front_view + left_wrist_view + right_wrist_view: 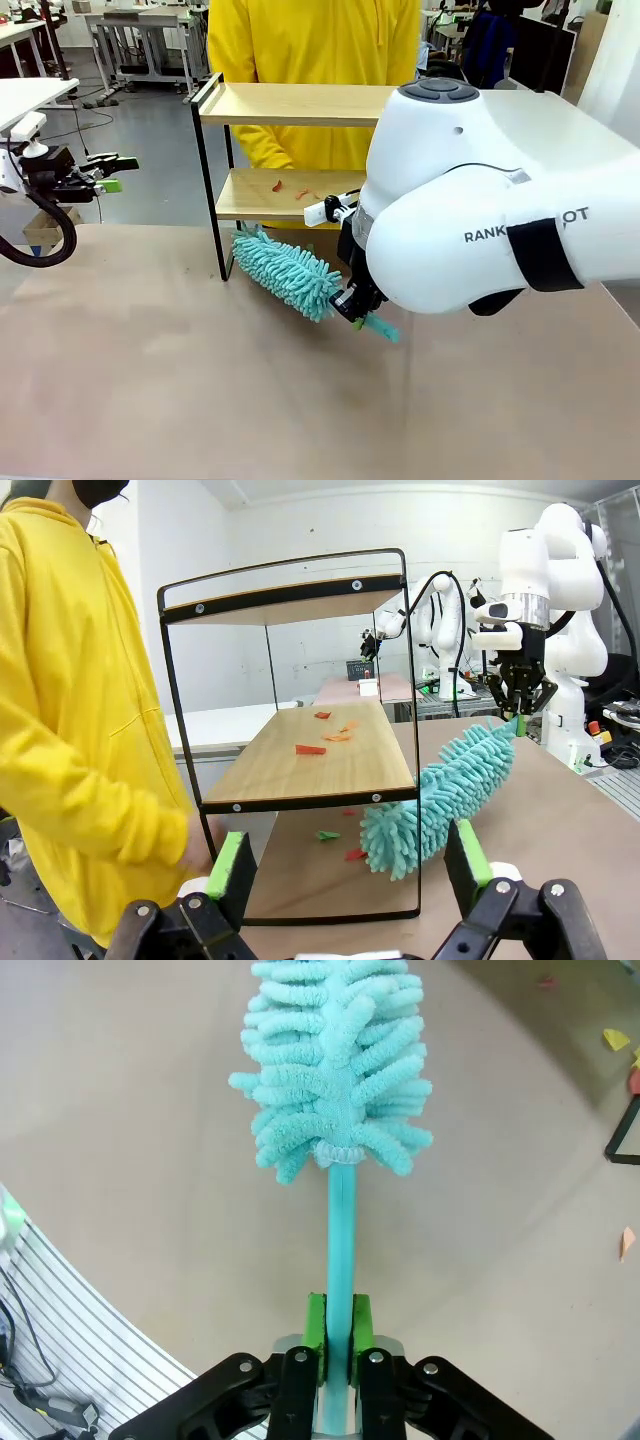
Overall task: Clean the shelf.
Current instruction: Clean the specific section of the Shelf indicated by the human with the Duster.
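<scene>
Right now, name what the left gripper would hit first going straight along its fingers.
Probably the small two-tier wooden shelf with black metal frame: the left gripper points at its near end, around the lower board. The fluffy teal duster is held slightly aside by the right gripper.

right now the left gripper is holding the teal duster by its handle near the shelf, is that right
No, it is the right gripper that holds the teal duster by its handle near the shelf; the right wrist view shows it. The left gripper is open, holding nothing.
</scene>
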Controlling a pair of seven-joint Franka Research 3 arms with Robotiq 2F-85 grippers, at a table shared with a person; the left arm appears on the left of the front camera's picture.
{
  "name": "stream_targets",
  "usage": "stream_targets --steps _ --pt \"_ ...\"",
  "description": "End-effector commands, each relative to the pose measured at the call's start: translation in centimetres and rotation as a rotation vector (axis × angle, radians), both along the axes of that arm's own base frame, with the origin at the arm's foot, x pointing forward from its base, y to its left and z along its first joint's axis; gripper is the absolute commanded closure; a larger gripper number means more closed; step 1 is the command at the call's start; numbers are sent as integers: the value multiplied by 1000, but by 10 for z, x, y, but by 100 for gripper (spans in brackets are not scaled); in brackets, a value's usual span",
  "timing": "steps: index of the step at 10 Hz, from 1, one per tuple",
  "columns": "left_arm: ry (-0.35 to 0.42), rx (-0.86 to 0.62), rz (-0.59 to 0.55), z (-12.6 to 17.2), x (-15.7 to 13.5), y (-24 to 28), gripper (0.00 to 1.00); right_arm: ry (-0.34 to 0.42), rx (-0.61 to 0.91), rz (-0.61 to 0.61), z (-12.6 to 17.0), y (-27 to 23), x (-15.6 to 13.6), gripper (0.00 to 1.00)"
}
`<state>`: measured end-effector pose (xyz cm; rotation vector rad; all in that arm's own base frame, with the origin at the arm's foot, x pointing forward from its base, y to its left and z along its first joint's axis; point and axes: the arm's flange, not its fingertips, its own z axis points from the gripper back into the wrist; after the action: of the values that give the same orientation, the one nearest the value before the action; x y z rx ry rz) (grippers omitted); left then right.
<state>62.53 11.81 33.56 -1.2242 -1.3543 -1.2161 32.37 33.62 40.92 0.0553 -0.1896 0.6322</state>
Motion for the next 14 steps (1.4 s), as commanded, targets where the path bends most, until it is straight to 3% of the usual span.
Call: stream_targets --steps 1,2,6,8,10,14 --pt "-18 -1 2 3 -1 1 0 -72 35 -116 3 23 3 87" --pt "-18 -1 2 3 -1 1 0 -113 76 -171 3 47 5 87" --pt "-18 -1 2 3 -1 1 0 -135 95 -424 -20 116 31 87" --pt "-18 -1 2 3 -1 1 0 -175 122 -469 -35 142 45 87" --pt "-18 -1 2 3 -1 1 0 -106 154 -468 -54 157 66 87" --pt "-18 -1 2 3 -1 1 0 -50 185 -522 -69 155 81 87"
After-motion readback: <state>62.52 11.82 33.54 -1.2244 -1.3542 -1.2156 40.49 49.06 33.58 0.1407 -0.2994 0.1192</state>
